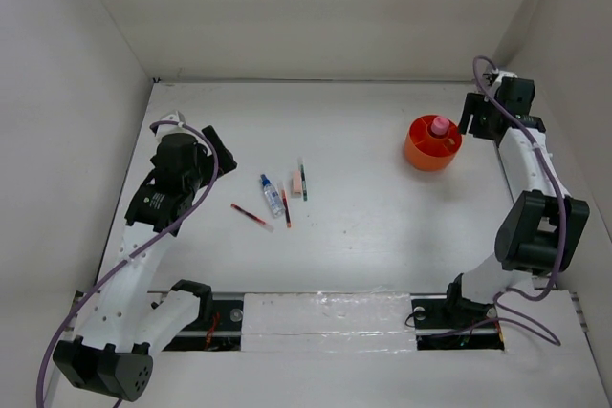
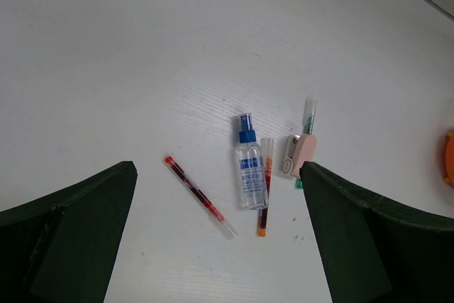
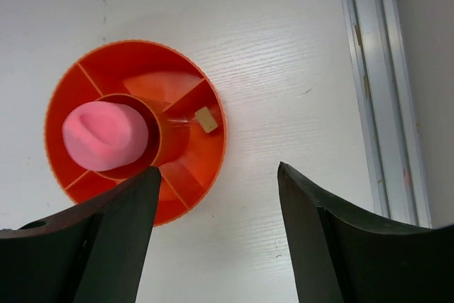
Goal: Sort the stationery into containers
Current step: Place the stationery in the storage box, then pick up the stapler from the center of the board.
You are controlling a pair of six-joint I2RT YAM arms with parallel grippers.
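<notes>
The orange tub stands at the far right. A pink-capped cylinder sits upright in its centre well, and a tiny tan cube lies in an outer compartment. My right gripper hovers open and empty over the tub's right rim. Mid-left on the table lie a red pen, a clear blue-capped bottle, a second red pen, a pink eraser and a green pen. My left gripper hangs wide open above them, touching none.
White walls close the table on the left, back and right. A metal rail runs along the table edge just right of the tub. The arm bases and a taped strip sit at the near edge.
</notes>
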